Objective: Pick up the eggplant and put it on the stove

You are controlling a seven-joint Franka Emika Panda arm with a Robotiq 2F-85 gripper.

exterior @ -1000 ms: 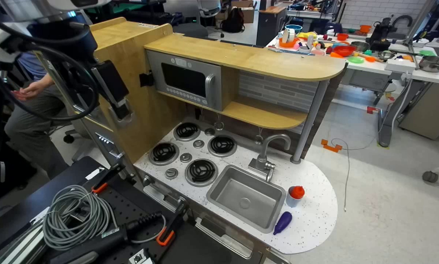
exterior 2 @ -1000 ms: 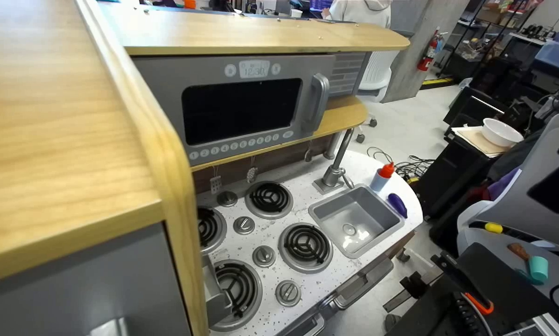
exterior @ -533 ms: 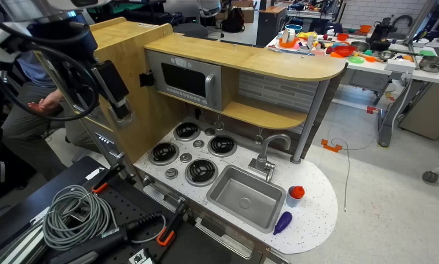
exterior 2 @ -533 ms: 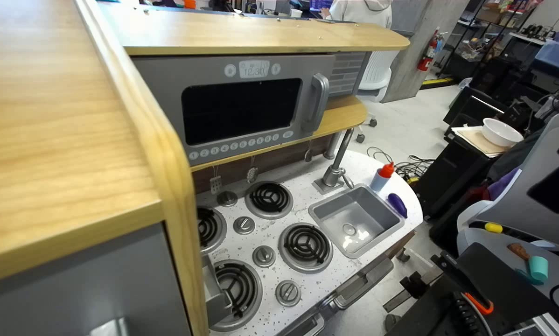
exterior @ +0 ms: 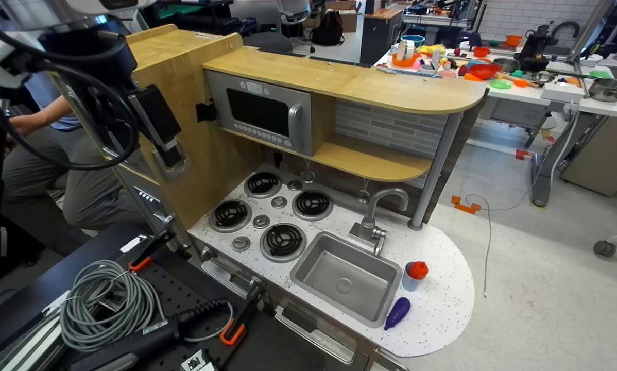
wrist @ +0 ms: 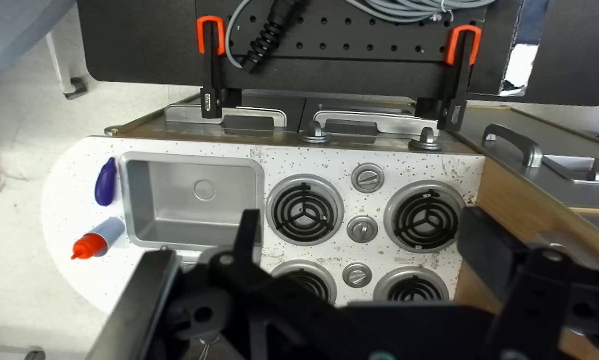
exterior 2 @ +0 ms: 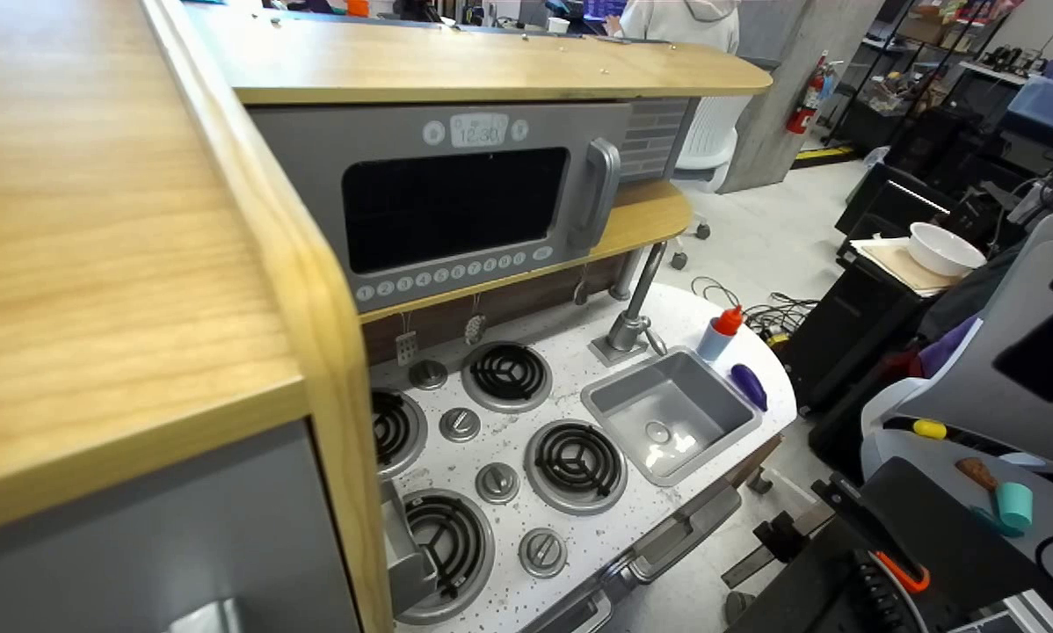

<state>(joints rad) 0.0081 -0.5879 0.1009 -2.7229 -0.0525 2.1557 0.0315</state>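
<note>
One purple eggplant decides where I go: in the wrist view it lies on the white speckled counter at the left of the frame, well apart from my gripper, whose dark body fills the bottom of the frame right of middle. My fingers stand spread wide with nothing held, and what shows between them is the stove with its coil burners. So, as I judge it, I am lined up with the drop place and not yet with the pick; the next move should be a long travel toward the left of the frame, across the steel-grey sink basin, and then down. The eggplant's long axis runs nearly up and down the frame, stem end toward the top and leaning slightly right, just beside the basin's left edge. My fingers face each other left to right, so I expect to close across its width with little turning. Two things I would mind: the finger at the right of the frame must fit down by the basin's rim, and the pale-blue cup with the red tip sits just below the eggplant's fat end, where my gripper's body could brush it.
</note>
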